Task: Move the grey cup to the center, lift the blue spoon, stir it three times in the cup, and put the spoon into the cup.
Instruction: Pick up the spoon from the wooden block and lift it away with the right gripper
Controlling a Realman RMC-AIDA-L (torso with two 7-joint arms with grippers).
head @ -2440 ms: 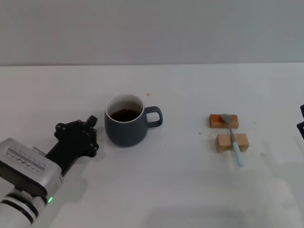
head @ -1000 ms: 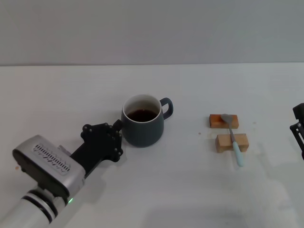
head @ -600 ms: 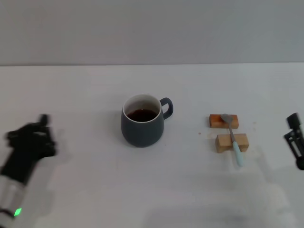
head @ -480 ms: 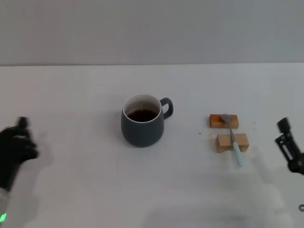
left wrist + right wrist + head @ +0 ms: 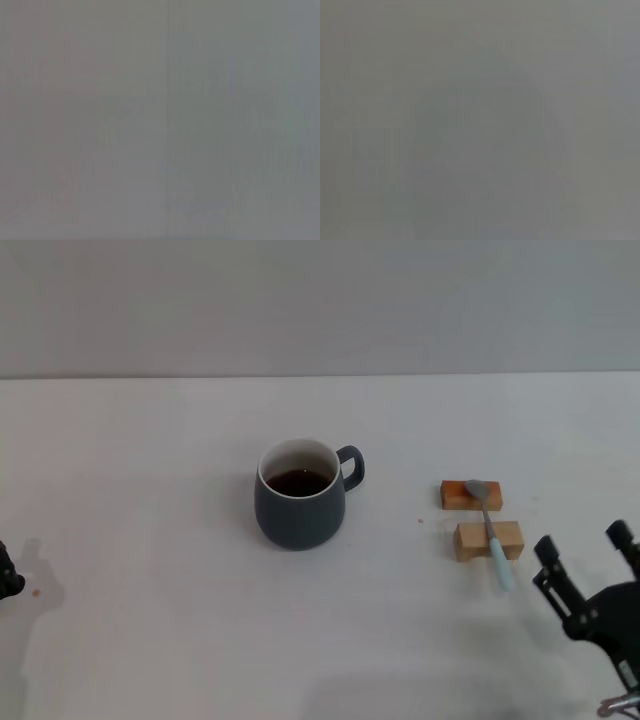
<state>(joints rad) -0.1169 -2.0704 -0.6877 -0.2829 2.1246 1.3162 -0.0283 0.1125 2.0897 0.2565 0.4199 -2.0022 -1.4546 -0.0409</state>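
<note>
Right claw nearing spoon, cup centered
Right claw (image 5: 585, 570) open, just right of the blue spoon (image 5: 490, 530); spoon lies across two wooden blocks (image 5: 487, 539), handle toward robot. Grey cup (image 5: 298, 496) mid-counter. Left claw empty, open or closed unclear.

Two small rectangular wooden blocks lie on the white tabletop (image 5: 150, 650) just ahead of the jaws of the right gripper (image 5: 583, 543) and a little toward the inner side of them: the pale tan block (image 5: 470, 541) is the nearer to the jaws, and the darker orange-brown block (image 5: 455, 496) lies just beyond it, parallel, with a narrow gap between the two. A tiny dark speck (image 5: 420, 521) marks the tabletop just inward of that gap, farther from the jaws than either block. A plain grey wall (image 5: 320, 300) rises behind the table's far edge, well beyond the jaws.
</note>
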